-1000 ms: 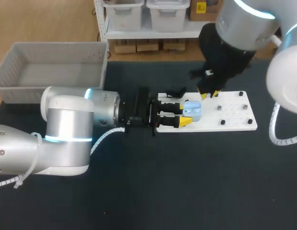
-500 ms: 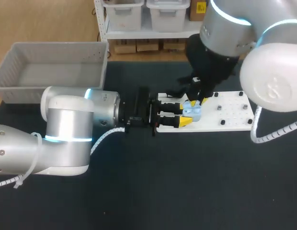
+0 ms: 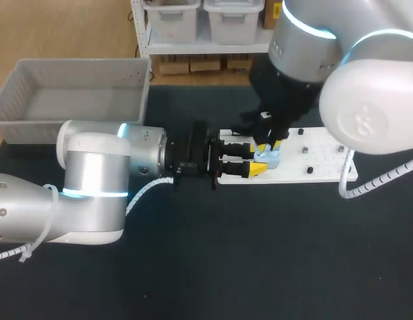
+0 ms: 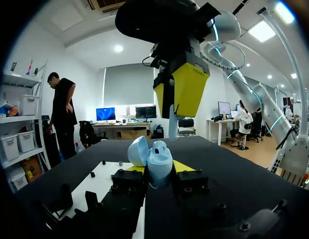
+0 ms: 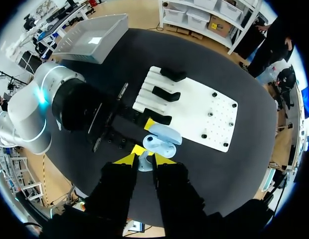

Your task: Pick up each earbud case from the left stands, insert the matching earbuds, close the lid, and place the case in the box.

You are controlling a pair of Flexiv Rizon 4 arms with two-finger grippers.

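- Left end effector (image 4: 159,171) grips the light blue earbud case (image 4: 155,158) from both sides, lid hinged open, over the white stand board (image 3: 323,157) on the black table (image 3: 260,253).
- Right end effector (image 5: 144,159) sits directly above the case, fingers pinched on a small light blue earbud (image 5: 144,164).
- Grey plastic box (image 3: 73,87) is well apart.

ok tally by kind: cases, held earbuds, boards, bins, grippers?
case: 1
earbud (held): 1
board: 1
bin: 1
grippers: 2 (left gripper, right gripper)
total: 6
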